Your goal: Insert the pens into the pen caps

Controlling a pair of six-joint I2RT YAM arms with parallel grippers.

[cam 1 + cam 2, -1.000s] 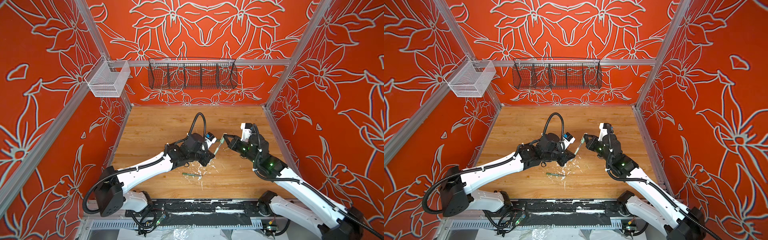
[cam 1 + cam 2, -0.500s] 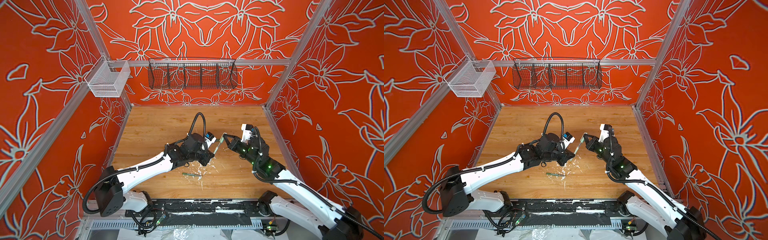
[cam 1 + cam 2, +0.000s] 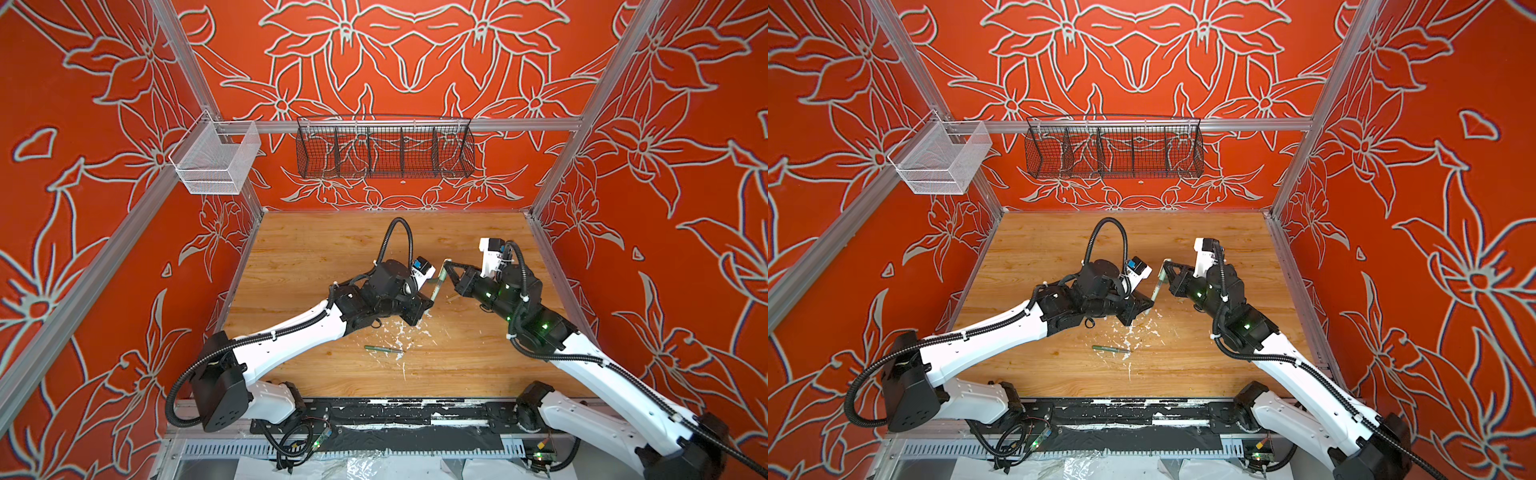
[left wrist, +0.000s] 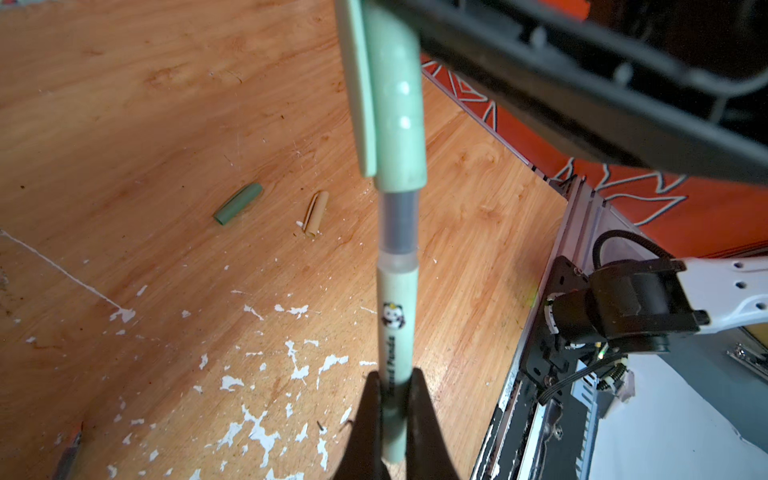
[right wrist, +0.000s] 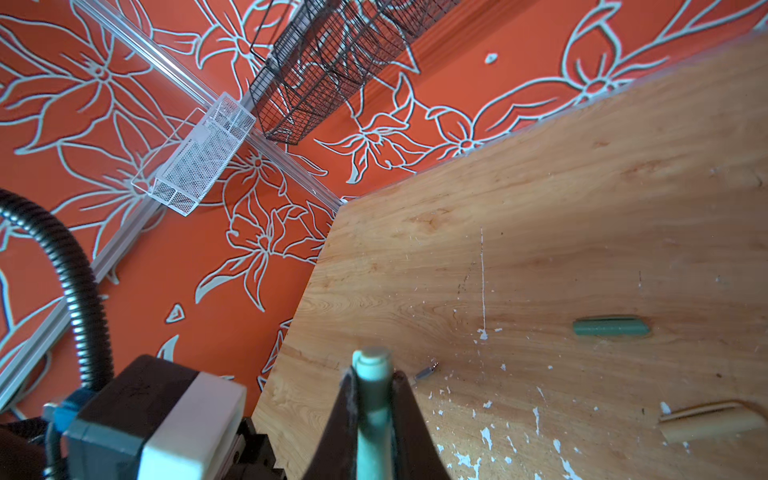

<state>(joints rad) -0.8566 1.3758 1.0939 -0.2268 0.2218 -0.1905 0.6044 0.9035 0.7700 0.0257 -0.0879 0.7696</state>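
Observation:
My left gripper (image 4: 392,386) is shut on the lower barrel of a pale green pen (image 4: 390,324) and holds it tilted above the table. A light green pen cap (image 4: 395,104) sits over the pen's tip, with a grey clear stretch of pen still showing below it. My right gripper (image 5: 372,382) is partly open around that cap (image 5: 372,399). In both top views the two grippers (image 3: 430,303) (image 3: 446,266) meet at mid-table. A dark green cap (image 4: 237,203) and a tan cap (image 4: 316,212) lie loose on the wood. A dark green pen (image 3: 382,349) lies nearer the front edge.
White paint flecks (image 3: 401,336) are scattered on the wooden table (image 3: 316,249) under the grippers. A black wire basket (image 3: 384,149) hangs on the back wall and a white mesh basket (image 3: 214,162) on the left rail. Red patterned walls enclose three sides.
The right arm has risen slightly. The left gripper stays shut on the pen and the right one stays partly open around the cap.

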